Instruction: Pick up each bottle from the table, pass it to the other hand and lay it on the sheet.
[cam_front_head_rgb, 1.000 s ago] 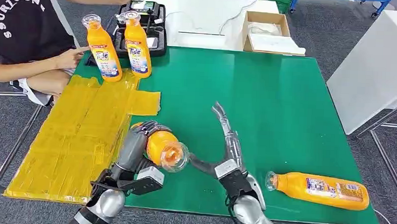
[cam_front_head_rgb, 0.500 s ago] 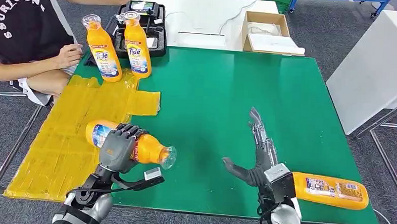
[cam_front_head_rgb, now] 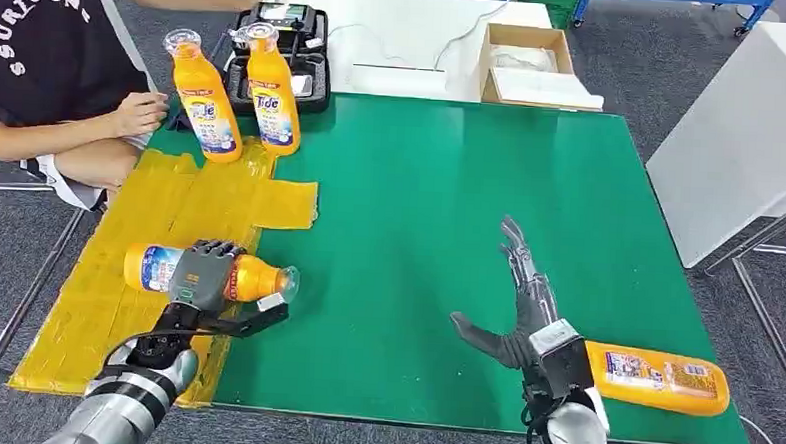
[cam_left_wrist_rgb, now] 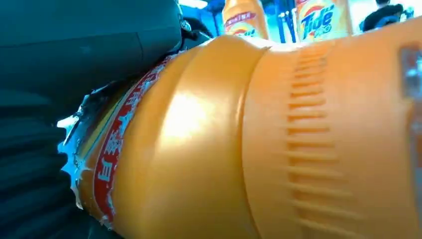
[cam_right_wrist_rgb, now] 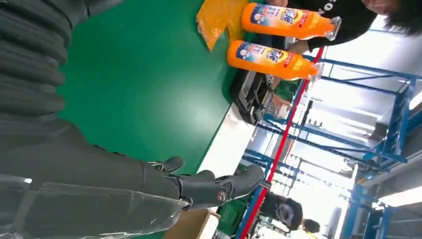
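Head view: the left hand (cam_front_head_rgb: 203,274) grips a bottle (cam_front_head_rgb: 207,272) on its side over the yellow sheet (cam_front_head_rgb: 159,222), not released. The right hand (cam_front_head_rgb: 518,303) is spread, holding nothing. One lying bottle (cam_front_head_rgb: 657,377) remains on the desk (cam_front_head_rgb: 451,185); two upright bottles (cam_front_head_rgb: 236,93) stand at the sheet's far edge.

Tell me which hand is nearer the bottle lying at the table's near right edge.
Right. The right hand is open just beside the lying bottle; the left hand grips another bottle over the yellow sheet.
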### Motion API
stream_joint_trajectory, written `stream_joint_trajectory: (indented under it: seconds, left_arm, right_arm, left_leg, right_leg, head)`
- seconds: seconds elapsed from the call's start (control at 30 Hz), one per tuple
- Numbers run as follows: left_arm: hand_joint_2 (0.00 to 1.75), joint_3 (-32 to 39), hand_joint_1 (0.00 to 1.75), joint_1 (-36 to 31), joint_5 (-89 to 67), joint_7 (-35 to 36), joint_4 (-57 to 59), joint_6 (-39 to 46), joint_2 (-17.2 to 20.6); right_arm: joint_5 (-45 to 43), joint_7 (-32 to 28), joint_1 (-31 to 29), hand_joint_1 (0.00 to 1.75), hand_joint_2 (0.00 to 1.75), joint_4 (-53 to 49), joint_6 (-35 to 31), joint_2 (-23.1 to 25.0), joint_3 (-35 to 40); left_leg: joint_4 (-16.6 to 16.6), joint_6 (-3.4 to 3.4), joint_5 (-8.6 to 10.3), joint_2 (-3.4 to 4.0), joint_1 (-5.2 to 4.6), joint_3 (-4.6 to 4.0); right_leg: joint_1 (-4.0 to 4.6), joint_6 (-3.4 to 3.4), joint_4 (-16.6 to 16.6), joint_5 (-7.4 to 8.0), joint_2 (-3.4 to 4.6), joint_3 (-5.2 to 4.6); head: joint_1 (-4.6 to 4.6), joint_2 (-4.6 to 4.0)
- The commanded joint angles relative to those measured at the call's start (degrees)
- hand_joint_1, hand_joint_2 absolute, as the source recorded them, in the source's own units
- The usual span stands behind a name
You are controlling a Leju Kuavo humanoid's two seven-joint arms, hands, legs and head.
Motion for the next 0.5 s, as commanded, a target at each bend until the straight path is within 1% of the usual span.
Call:
stream_joint_trajectory:
  seconds: [0.03,0.1,0.13,0.27,0.37,0.5]
  left_arm:
    - [1.75,7.07,0.00,-2.75,8.07,-7.51,12.86,0.64,-2.73]
    - [1.75,8.65,0.00,-2.96,11.70,-10.98,12.51,0.19,-4.04]
    - [1.75,9.24,0.00,-3.17,13.48,-12.68,12.34,-0.10,-4.76]
    - [1.75,9.13,0.00,-3.43,13.67,-12.87,12.26,-0.19,-5.28]
    - [1.75,8.48,0.00,-3.43,13.22,-13.26,12.30,0.05,-5.16]
    - [1.75,8.18,0.00,-2.14,14.43,-14.66,10.91,0.71,-6.86]
  right_arm:
    - [-0.30,0.09,-2.18,0.00,1.75,5.51,0.10,-0.74,0.44]
    - [0.22,-0.06,-1.93,0.00,1.75,5.41,-0.51,-0.90,0.65]
    - [1.14,-0.08,-1.58,0.00,1.75,5.07,-1.19,-1.06,0.90]
    - [1.57,-0.05,-1.32,0.00,1.75,4.84,-1.41,-1.18,1.04]
    - [2.00,0.13,-1.14,0.00,1.75,4.54,-1.64,-1.36,1.13]
    - [3.12,1.12,-0.53,0.00,1.75,4.16,-1.78,-2.07,1.18]
  left_leg:
    - [-0.11,-0.03,-0.03,0.20,-0.03,0.34]
    - [-0.07,-0.03,-0.01,0.10,-0.02,0.30]
    - [-0.11,-0.04,0.00,0.13,-0.03,0.35]
    - [-0.06,-0.02,0.00,0.03,-0.03,0.30]
    - [-0.09,-0.07,0.01,0.07,-0.03,0.38]
    - [-0.07,-0.06,0.02,0.01,-0.04,0.32]
  right_leg:
    - [-0.05,0.01,-0.11,0.03,0.33,0.28]
    - [-0.03,0.01,-0.07,0.02,0.19,0.25]
    - [-0.06,0.01,-0.10,0.04,0.27,0.28]
    - [-0.04,0.00,-0.05,0.01,0.13,0.21]
    - [-0.05,0.01,-0.11,0.00,0.21,0.31]
    - [-0.06,0.01,-0.07,-0.01,0.10,0.29]
  head:
    - [0.00,0.00]
    - [0.00,0.00]
    - [-0.02,0.00]
    - [-0.02,0.00]
    - [0.00,0.00]
    - [-0.02,0.00]
